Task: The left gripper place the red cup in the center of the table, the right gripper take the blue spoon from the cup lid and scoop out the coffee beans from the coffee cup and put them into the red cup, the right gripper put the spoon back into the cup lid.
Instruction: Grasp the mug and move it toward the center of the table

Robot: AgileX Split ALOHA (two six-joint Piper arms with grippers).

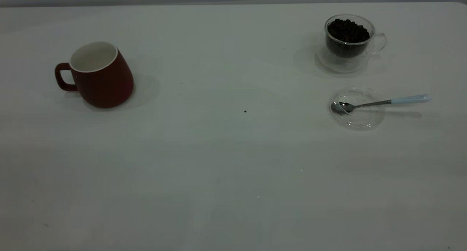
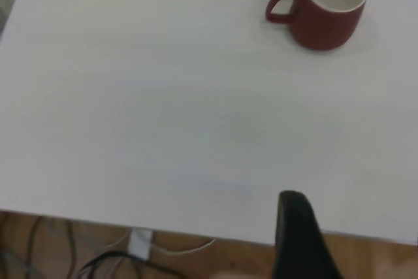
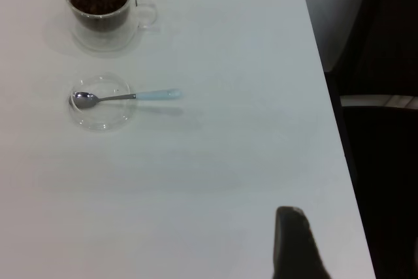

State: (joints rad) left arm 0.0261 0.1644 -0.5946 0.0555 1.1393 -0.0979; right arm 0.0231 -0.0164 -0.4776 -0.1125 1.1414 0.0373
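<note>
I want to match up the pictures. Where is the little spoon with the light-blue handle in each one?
Exterior view: the small metal spoon with the pale blue handle lies at right, its bowl in the clear round cup lid, handle sticking out to the right.
Left wrist view: not in it; only the dark red ceramic mug shows.
Right wrist view: the spoon is at upper left.
Shared landmark: the clear glass cup of dark coffee beans beside the lid.

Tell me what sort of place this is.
Probably a lab or test bench rather than a kitchen: a bare white table set with only a red cup, a coffee cup and a spoon, loose cables below its edge.
</note>
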